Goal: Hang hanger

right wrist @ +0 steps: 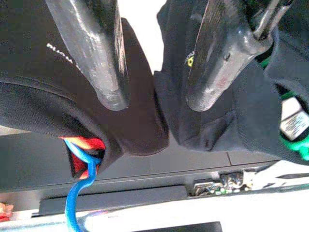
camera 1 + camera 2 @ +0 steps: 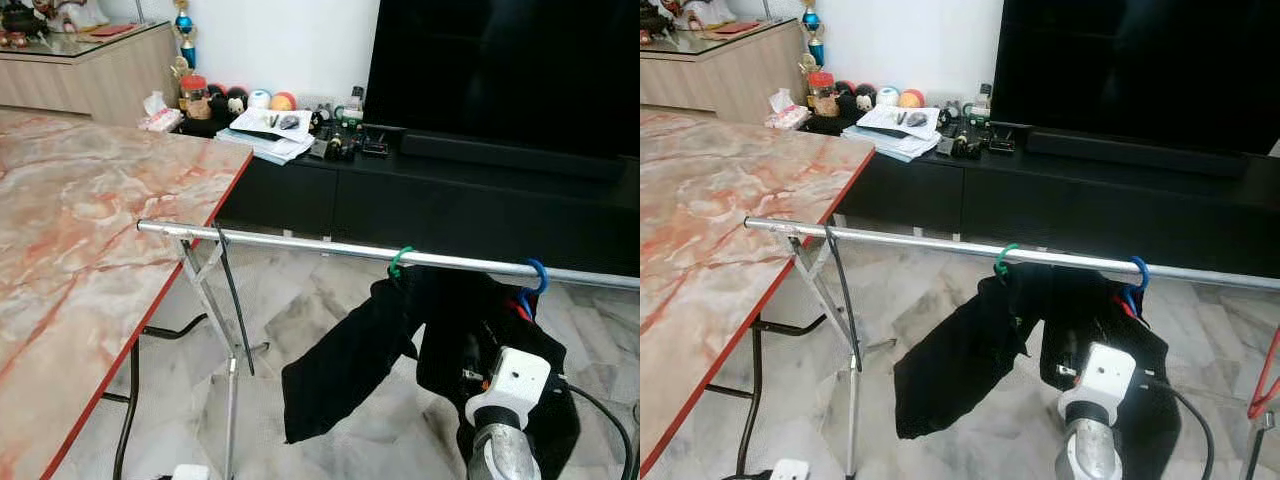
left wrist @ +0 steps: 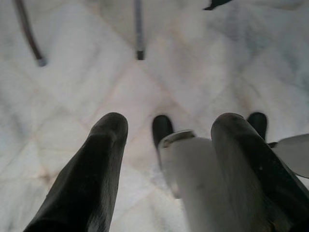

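A silver rail [image 2: 300,243] runs across in front of me at chest height. Two hangers hang on it by a green hook [image 2: 399,262] and a blue hook [image 2: 537,275], each carrying a black garment [image 2: 340,370]. My right arm [image 2: 508,385] is raised in front of the blue hanger's garment. In the right wrist view my right gripper [image 1: 155,101] is open, its fingers [image 1: 104,58] resting against the black cloth beneath the blue hook [image 1: 79,188]. My left gripper [image 3: 171,123] hangs low and open over the marble floor, holding nothing.
A marble-topped table [image 2: 80,220] with a red edge stands at my left, touching the rail's end. The rack's folding leg [image 2: 215,320] stands beside it. A black TV console [image 2: 420,190] and TV [image 2: 500,70] lie behind. A red hanger [image 2: 1265,375] shows at far right.
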